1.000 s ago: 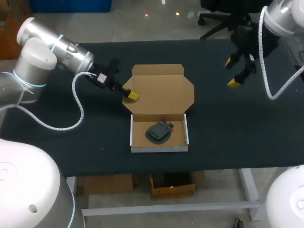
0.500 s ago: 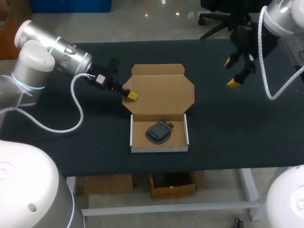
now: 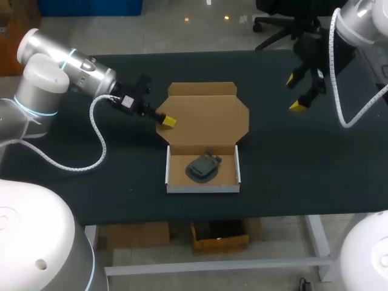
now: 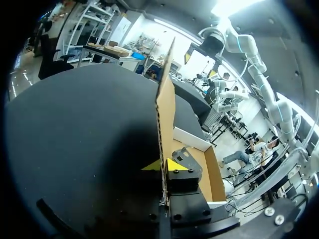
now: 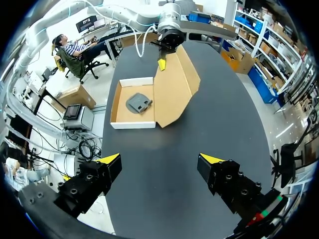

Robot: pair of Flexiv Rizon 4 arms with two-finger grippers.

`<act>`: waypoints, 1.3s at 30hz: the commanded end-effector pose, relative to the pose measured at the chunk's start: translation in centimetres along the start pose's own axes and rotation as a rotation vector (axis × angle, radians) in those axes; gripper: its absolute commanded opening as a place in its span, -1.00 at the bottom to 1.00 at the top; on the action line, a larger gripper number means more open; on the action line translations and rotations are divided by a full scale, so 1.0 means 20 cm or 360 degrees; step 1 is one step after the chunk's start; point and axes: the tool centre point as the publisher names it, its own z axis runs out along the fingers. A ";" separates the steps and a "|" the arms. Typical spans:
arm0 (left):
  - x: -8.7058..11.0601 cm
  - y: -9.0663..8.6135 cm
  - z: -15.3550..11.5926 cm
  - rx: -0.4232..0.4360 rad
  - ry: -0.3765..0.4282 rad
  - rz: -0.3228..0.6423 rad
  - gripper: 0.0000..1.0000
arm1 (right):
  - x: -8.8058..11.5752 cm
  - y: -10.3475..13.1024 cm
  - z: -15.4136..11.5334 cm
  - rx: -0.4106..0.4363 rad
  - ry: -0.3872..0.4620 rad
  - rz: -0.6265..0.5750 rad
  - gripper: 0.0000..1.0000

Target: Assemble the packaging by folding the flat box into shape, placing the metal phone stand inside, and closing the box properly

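Observation:
The brown cardboard box lies open at the table's middle, its tray white on the outside. A dark metal phone stand lies inside the tray. The box lid stretches back from the tray, raised off the table on its left side. My left gripper is shut on the lid's left edge. The left wrist view shows the lid edge-on between the left gripper tips. My right gripper hangs open over the far right of the table, nothing between its fingers. From the right wrist, the right gripper faces the phone stand and lid from well back.
The black table carries only the box. A flap sticks out from the lid's far edge. Bare cloth surrounds the box on all sides.
My left gripper's fingers have closed onto the lid's left edge, and the left arm shifted slightly. The right arm has not moved.

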 end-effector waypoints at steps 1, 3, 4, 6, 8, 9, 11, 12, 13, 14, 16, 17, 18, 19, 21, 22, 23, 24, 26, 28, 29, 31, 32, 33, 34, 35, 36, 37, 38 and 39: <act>0.01 0.00 0.01 0.0001 -0.0011 0.0014 -1.00 | 0.01 0.00 -0.01 0.0000 0.0002 -0.0001 1.00; 0.01 0.01 0.01 0.0002 -0.0014 0.0028 -1.00 | 0.01 0.00 -0.01 -0.0001 0.0002 0.0000 1.00; 0.02 0.01 0.01 0.0004 -0.0014 0.0044 -1.00 | 0.01 0.00 -0.01 -0.0001 0.0001 0.0000 1.00; 0.02 0.01 0.01 0.0009 -0.0019 0.0060 -1.00 | 0.01 0.00 -0.01 -0.0002 0.0001 0.0001 1.00; 0.03 0.01 0.01 0.0017 -0.0023 0.0085 -1.00 | 0.01 0.00 -0.01 -0.0003 0.0000 0.0000 1.00; 0.03 0.01 0.01 0.0018 -0.0024 0.0091 -1.00 | 0.01 0.00 -0.01 -0.0003 0.0001 0.0001 1.00; 0.04 0.01 0.00 0.0030 -0.0030 0.0113 -1.00 | 0.01 0.00 -0.01 -0.0003 0.0001 0.0001 1.00; 0.04 0.01 0.00 0.0031 -0.0031 0.0114 -1.00 | 0.01 0.00 -0.01 -0.0004 0.0001 0.0001 1.00; 0.04 0.01 0.00 0.0035 -0.0036 0.0131 -1.00 | 0.01 0.00 -0.01 -0.0005 0.0001 0.0001 1.00; 0.04 0.01 0.00 0.0044 -0.0037 0.0148 -1.00 | 0.01 0.00 -0.01 -0.0006 0.0000 0.0001 1.00; 0.05 0.01 0.00 0.0067 -0.0028 0.0192 -1.00 | 0.01 0.00 -0.01 -0.0007 0.0000 0.0001 1.00; 0.06 0.01 0.00 0.0075 -0.0025 0.0213 -1.00 | 0.01 0.00 -0.01 -0.0008 -0.0001 0.0000 1.00; 0.06 0.01 0.00 0.0088 -0.0022 0.0231 -1.00 | 0.01 0.00 -0.01 -0.0008 -0.0001 0.0000 1.00; 0.06 0.01 0.00 0.0088 -0.0022 0.0231 -1.00 | 0.01 0.00 -0.01 -0.0009 -0.0002 0.0000 1.00; 0.06 0.01 0.00 0.0088 -0.0022 0.0231 -1.00 | 0.01 0.00 -0.01 -0.0009 -0.0003 -0.0001 1.00; 0.06 0.01 0.00 0.0088 -0.0022 0.0231 -1.00 | 0.01 0.00 -0.01 -0.0009 -0.0004 -0.0001 1.00; 0.06 0.01 0.00 0.0088 -0.0022 0.0231 -1.00 | 0.01 0.00 -0.02 -0.0009 -0.0005 -0.0001 1.00; 0.06 0.01 0.00 0.0088 -0.0022 0.0231 -1.00 | 0.01 0.00 -0.02 -0.0012 -0.0005 -0.0002 1.00; 0.06 0.01 0.00 0.0088 -0.0022 0.0231 -1.00 | 0.00 0.01 -0.03 -0.0018 -0.0010 -0.0006 1.00; 0.06 0.01 0.00 0.0088 -0.0022 0.0231 -1.00 | -0.01 0.02 -0.05 -0.0026 -0.0014 -0.0013 1.00; 0.06 0.01 0.00 0.0088 -0.0022 0.0231 -1.00 | -0.01 0.03 -0.05 -0.0025 -0.0018 -0.0018 1.00; 0.06 0.01 0.00 0.0088 -0.0022 0.0231 -1.00 | -0.02 0.05 -0.07 -0.0020 -0.0025 -0.0030 1.00; 0.06 0.01 0.00 0.0088 -0.0022 0.0231 -1.00 | -0.02 0.06 -0.08 -0.0014 -0.0029 -0.0032 1.00; 0.06 0.01 0.00 0.0088 -0.0022 0.0231 -1.00 | -0.03 0.07 -0.08 -0.0011 -0.0030 -0.0031 1.00; 0.06 0.01 0.00 0.0088 -0.0022 0.0231 -1.00 | -0.04 0.07 -0.08 -0.0010 -0.0031 -0.0030 1.00; 0.06 0.01 0.00 0.0088 -0.0022 0.0231 -1.00 | -0.04 0.08 -0.08 -0.0010 -0.0032 -0.0029 1.00; 0.06 0.01 0.00 0.0088 -0.0022 0.0231 -1.00 | -0.05 0.09 -0.08 -0.0005 -0.0032 -0.0022 1.00; 0.06 0.01 0.00 0.0088 -0.0022 0.0231 -1.00 | -0.06 0.10 -0.08 -0.0001 -0.0030 -0.0017 1.00; 0.06 0.01 0.00 0.0088 -0.0022 0.0231 -1.00 | -0.07 0.12 -0.08 0.0008 -0.0029 -0.0007 1.00; 0.06 0.01 0.00 0.0088 -0.0022 0.0231 -1.00 | -0.08 0.12 -0.07 0.0016 -0.0029 0.0003 1.00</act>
